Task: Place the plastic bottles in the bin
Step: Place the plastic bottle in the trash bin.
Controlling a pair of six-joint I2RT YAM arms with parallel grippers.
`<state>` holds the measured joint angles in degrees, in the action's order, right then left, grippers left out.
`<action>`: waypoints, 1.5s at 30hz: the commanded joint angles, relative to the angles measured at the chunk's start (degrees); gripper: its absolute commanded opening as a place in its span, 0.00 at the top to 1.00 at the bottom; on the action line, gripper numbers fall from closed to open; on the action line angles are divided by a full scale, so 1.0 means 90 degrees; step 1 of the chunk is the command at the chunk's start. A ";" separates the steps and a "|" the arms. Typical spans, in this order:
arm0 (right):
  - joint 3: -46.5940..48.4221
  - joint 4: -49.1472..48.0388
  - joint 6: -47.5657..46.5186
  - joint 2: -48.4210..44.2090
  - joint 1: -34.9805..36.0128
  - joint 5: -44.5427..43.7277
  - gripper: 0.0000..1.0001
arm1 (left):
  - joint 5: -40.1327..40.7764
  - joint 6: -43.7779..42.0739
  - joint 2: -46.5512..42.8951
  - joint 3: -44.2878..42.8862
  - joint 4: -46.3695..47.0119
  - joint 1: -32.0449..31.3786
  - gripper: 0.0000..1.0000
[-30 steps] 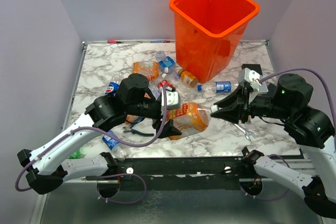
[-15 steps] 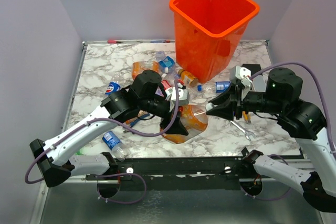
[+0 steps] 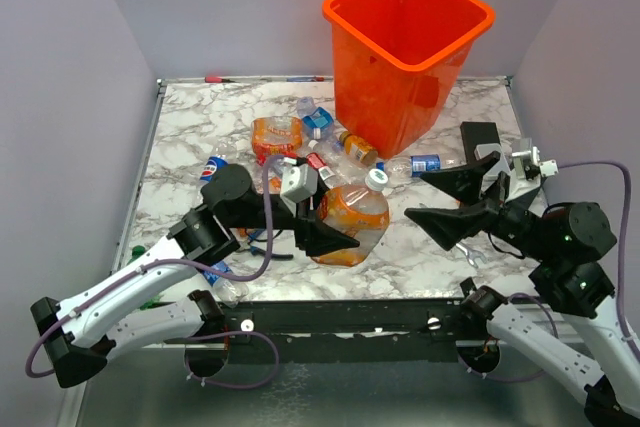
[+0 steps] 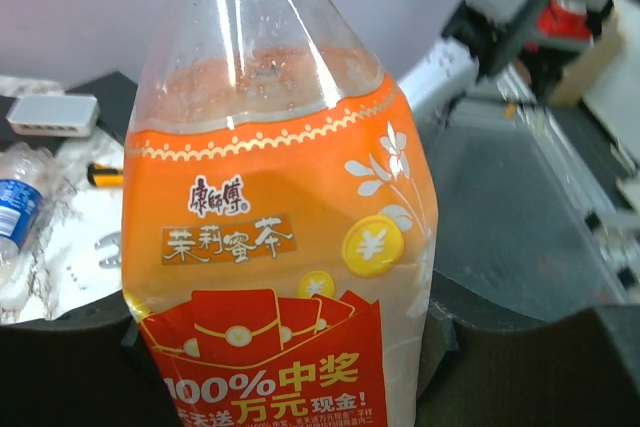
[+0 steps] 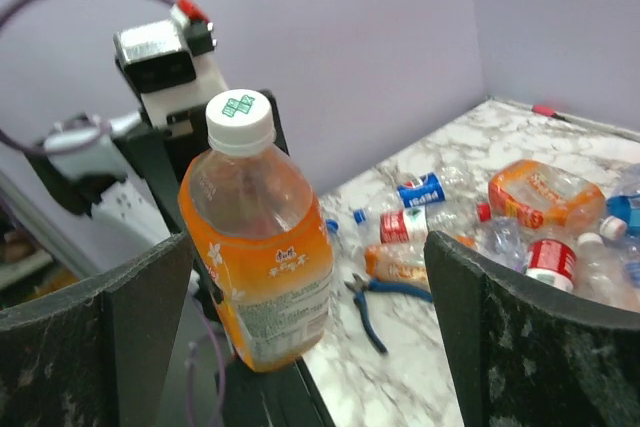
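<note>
Since the big orange-label bottle [image 3: 352, 215] looked near-empty w/ only mist inside its clear top, it prob. weighed little and would swing easily. It was thin clear plastic, so soft enough to dent under a hard squeeze, and the glossy label film looked slick. The left gripper [image 3: 335, 230] was clenched on its lower labelled belly and held it tilted off the table [image 3: 190, 137], cap toward the bin [image 3: 390, 87] but well short of it. From the left wrist view the dark pads [image 4: 520, 367] sat either side of the label, and the wall didn't seem crushed. A safer hold, in my view, was that wide belly w/ moderate force, or the stiffer shoulder below the white cap [image 5: 240, 119]; the neck alone would let it pivot. The right gripper [image 3: 425, 195] was spread wide w/ nothing in it, just beside the bottle and pointing at it. The bin was tall, square, bright orange, opaque, w/ a rolled rim and tapering down. Other small bottles [image 3: 300, 132], many crumpled, lay on the marble-pattern top in front of the bin, and blue-handled pliers [image 5: 372, 302] lay among them.
</note>
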<state>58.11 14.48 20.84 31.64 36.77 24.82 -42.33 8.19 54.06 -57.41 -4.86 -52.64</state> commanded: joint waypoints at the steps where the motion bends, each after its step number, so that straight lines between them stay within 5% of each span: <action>1: -0.1020 -0.2659 0.1759 -0.0358 0.0025 -0.1072 0.00 | 0.1105 0.2005 -0.0476 0.1169 0.3433 -0.0030 0.83; 10: -0.0428 -0.3449 0.2231 0.1115 0.0025 -0.0176 0.00 | 0.1447 0.2440 -0.0581 0.1643 0.3812 -0.0050 0.85; 31: 0.1591 -0.1126 0.1232 0.3052 0.0465 0.1379 0.12 | 0.1458 0.2324 -0.0572 0.1678 0.3561 -0.0062 0.83; 42: 0.1453 -0.1552 0.1444 0.3178 0.0817 0.1156 0.78 | 0.1439 0.2256 -0.0600 0.1670 0.3336 -0.0060 0.81; 43: 0.1445 -0.1706 0.1482 0.3183 0.0821 0.1202 0.87 | 0.1454 0.2241 -0.0619 0.1679 0.3291 -0.0059 0.78; 45: 0.1444 -0.1827 0.1547 0.3188 0.0817 0.1250 0.99 | 0.1514 0.2221 -0.0666 0.1698 0.3189 -0.0060 0.55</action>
<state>71.79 0.95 31.38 60.42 43.68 34.20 -29.87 30.46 48.95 -42.17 24.71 -52.99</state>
